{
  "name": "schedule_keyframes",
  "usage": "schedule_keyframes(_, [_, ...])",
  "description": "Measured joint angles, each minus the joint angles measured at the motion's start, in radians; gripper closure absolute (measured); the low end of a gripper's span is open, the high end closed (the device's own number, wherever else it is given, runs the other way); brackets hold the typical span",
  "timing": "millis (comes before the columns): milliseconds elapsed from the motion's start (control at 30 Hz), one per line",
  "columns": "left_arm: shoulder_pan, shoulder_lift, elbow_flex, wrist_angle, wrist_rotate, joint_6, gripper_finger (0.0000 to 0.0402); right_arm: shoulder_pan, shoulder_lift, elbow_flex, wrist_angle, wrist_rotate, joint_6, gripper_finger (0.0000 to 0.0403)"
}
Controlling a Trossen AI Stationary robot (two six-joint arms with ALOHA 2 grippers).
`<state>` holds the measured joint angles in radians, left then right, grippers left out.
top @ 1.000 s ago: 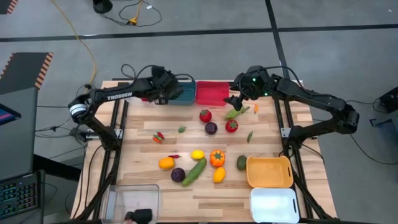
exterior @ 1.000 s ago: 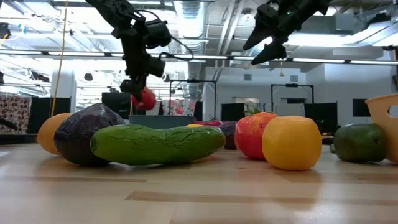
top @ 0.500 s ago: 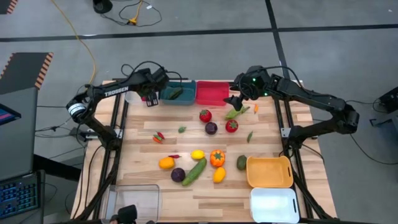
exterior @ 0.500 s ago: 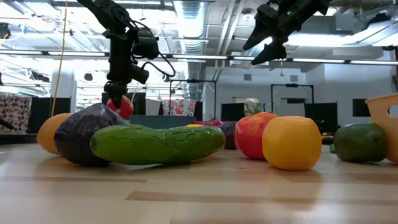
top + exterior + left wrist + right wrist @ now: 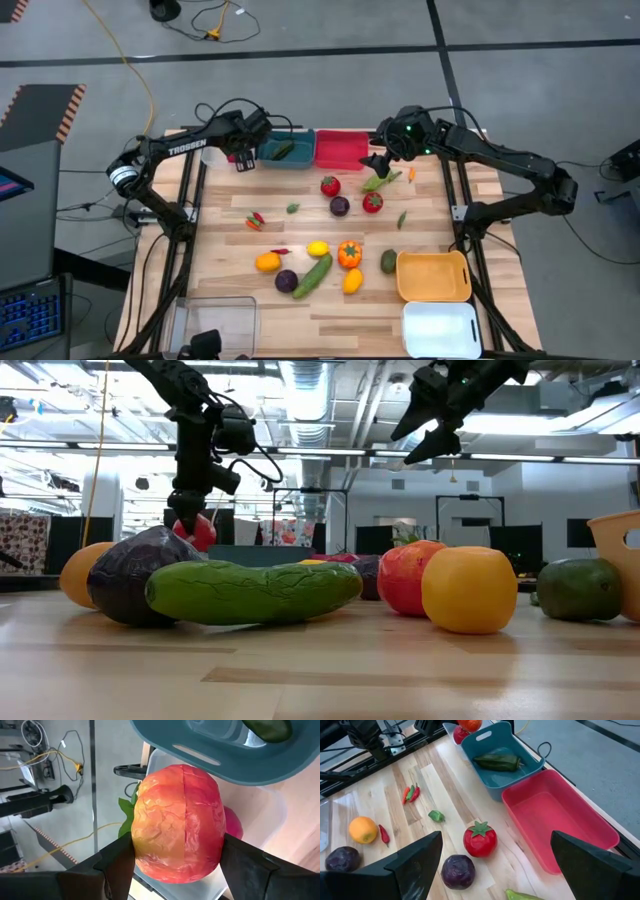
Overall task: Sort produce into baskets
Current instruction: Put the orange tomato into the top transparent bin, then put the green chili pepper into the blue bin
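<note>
Left end effector clenches red tomato, seemingly above pale basket.

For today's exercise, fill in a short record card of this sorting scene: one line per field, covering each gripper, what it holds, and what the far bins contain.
left gripper: jaws shut on a red-orange fruit, over a pale bin beside the teal bin
right gripper: jaws open, empty, near the red bin
teal bin contents: one dark green vegetable
red bin contents: nothing
pale bin contents: one pinkish-red piece, partly hidden
</note>
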<state>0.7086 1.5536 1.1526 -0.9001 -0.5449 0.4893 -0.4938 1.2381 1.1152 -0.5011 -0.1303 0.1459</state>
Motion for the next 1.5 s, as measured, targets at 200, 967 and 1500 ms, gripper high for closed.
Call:
schedule_keyframes(200, [0.000, 0.000, 0.000, -0.001, -0.001, 0.002, 0.0160, 0.000, 0.000, 0.000, 0.000, 0.000, 0.000, 0.0003])
schedule_keyframes(967, [-0.008, -0.058, 0.000, 0.003, 0.008, 0.010, 0.0091, -0.001, 0.000, 0.000, 0.000, 0.000, 0.002, 0.0003])
schedule_keyframes(1500, [-0.195, -0.219, 0.000, -0.070, 0.458, -0.418, 0.0091, -0.032, 0.000, 0.000, 0.000, 0.002, 0.003, 0.0003])
